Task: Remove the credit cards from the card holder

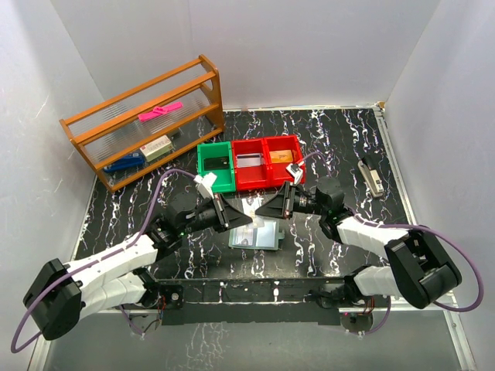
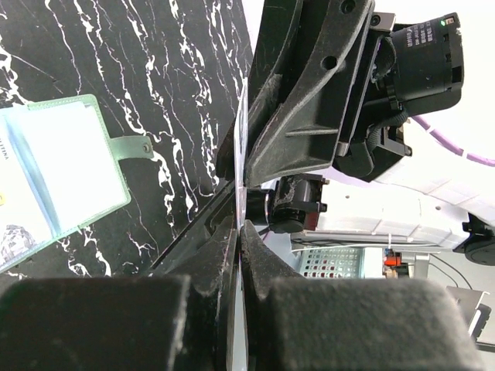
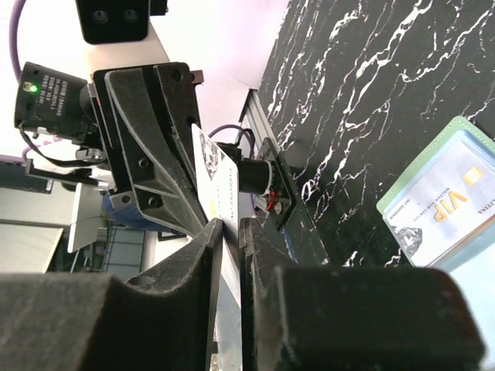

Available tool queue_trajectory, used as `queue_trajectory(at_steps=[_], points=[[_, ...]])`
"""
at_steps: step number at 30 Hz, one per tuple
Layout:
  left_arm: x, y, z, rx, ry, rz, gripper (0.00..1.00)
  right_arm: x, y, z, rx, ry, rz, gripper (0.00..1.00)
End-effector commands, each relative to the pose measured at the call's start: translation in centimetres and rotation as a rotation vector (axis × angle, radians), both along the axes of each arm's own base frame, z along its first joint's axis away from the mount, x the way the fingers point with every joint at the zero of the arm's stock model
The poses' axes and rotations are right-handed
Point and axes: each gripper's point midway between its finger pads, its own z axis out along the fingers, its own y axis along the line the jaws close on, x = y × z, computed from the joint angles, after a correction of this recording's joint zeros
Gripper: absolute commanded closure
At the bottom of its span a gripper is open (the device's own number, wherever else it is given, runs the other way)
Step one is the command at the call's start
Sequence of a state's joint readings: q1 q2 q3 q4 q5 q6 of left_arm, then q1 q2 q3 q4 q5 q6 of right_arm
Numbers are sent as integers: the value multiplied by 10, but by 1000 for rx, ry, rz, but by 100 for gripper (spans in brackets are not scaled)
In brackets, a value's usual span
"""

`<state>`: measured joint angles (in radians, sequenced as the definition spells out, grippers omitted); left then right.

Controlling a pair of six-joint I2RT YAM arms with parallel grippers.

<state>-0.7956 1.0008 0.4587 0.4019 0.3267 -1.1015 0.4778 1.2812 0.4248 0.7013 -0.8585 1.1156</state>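
Observation:
The card holder (image 1: pixel 259 234) lies open on the black marbled table, pale blue-grey inside with green edging. It also shows in the left wrist view (image 2: pixel 54 178) and in the right wrist view (image 3: pixel 448 201), where a VIP card sits in its sleeve. A whitish credit card (image 1: pixel 249 207) is held in the air just above and behind the holder, between both grippers. My left gripper (image 1: pixel 244 219) is shut on one edge of it (image 2: pixel 240 228). My right gripper (image 1: pixel 261 209) is closing on the opposite edge (image 3: pixel 230 224). The card's printed face shows in the right wrist view (image 3: pixel 216 182).
A green bin (image 1: pixel 216 165) and two red bins (image 1: pixel 249 162) (image 1: pixel 282 158) stand in a row behind the grippers. A wooden rack (image 1: pixel 147 120) with small items stands at the back left. A small grey tool (image 1: pixel 372 176) lies at the right.

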Motion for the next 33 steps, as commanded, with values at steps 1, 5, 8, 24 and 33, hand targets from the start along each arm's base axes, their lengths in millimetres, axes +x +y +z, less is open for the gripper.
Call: queue_trajectory(at_steps=[1, 5, 8, 24, 33], points=[[-1, -5, 16, -48, -35, -29, 100, -11, 0, 26, 81, -94, 73, 89], [0, -5, 13, -40, -29, -22, 100, -14, -1, 31, 86, -111, 86, 98], [1, -5, 11, -26, -24, -24, 93, -13, -2, 30, 79, -108, 69, 100], [17, 101, -68, 686, 100, 288, 1, 89, -55, 24, -476, -389, -440, 100], [32, 120, -78, 721, 179, 305, 1, 145, -49, 46, -752, -836, -456, 100]])
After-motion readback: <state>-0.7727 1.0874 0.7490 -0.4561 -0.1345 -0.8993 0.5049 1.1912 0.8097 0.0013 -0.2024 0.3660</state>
